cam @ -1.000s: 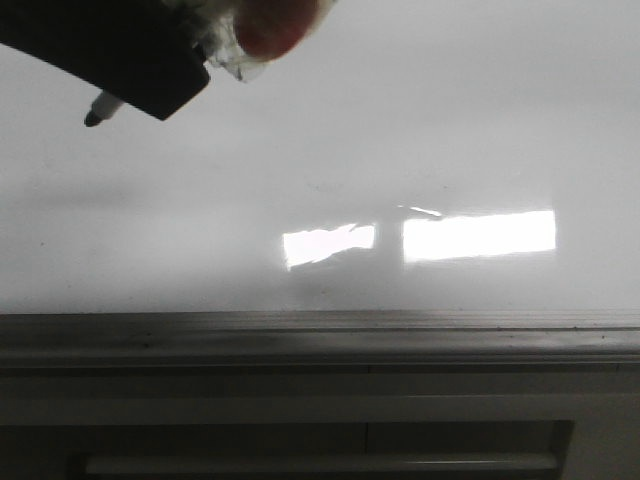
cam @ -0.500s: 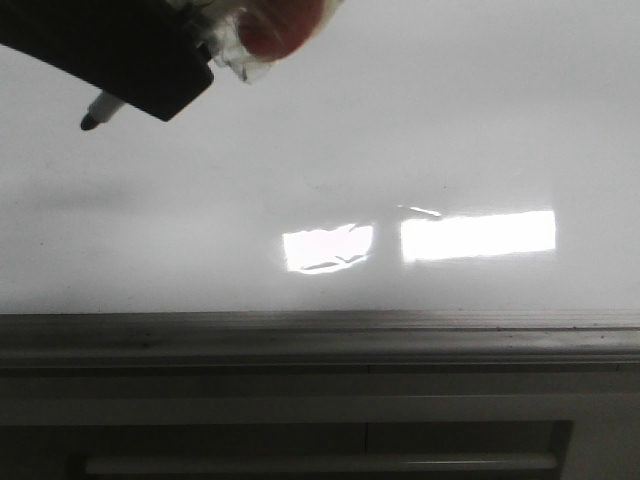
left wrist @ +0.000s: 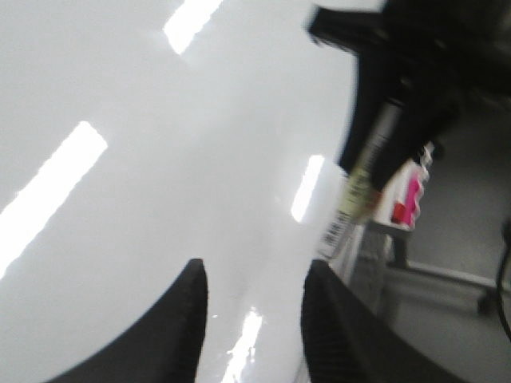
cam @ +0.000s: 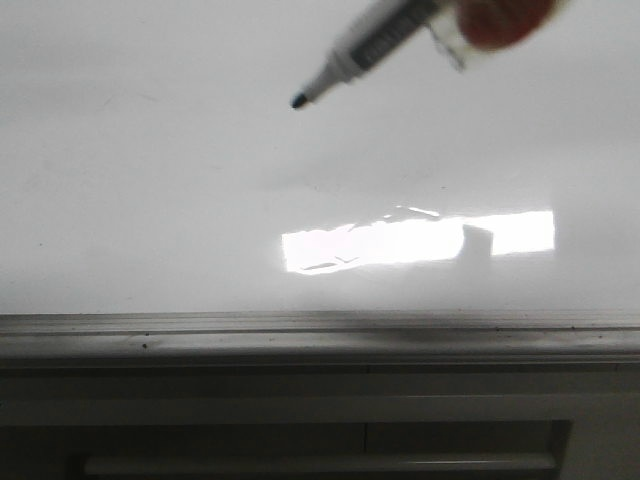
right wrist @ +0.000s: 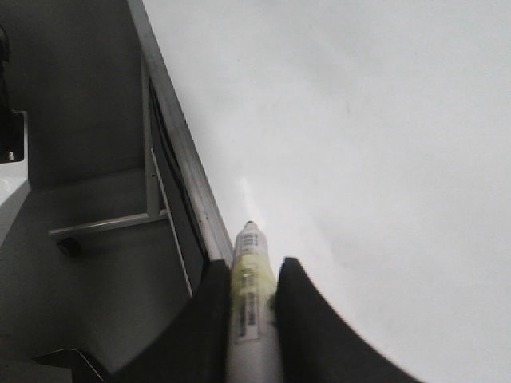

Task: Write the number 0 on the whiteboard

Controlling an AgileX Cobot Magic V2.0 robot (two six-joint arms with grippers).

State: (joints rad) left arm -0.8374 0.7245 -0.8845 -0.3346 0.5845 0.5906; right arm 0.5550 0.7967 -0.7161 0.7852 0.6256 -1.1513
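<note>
Right end effector [right wrist: 249,319] pinching a marker pen [right wrist: 249,307], tip angled over the blank whiteboard [cam: 150,200], left end effector [left wrist: 255,319] spread, seen only by its wrist camera

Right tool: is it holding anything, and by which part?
Yes. The right tool grips the white black-tipped marker pen around its barrel, tip free, over the glossy white whiteboard. The left tool holds nothing.

one whiteboard [cam: 150,200], one marker pen [cam: 350,55], two tools
</note>
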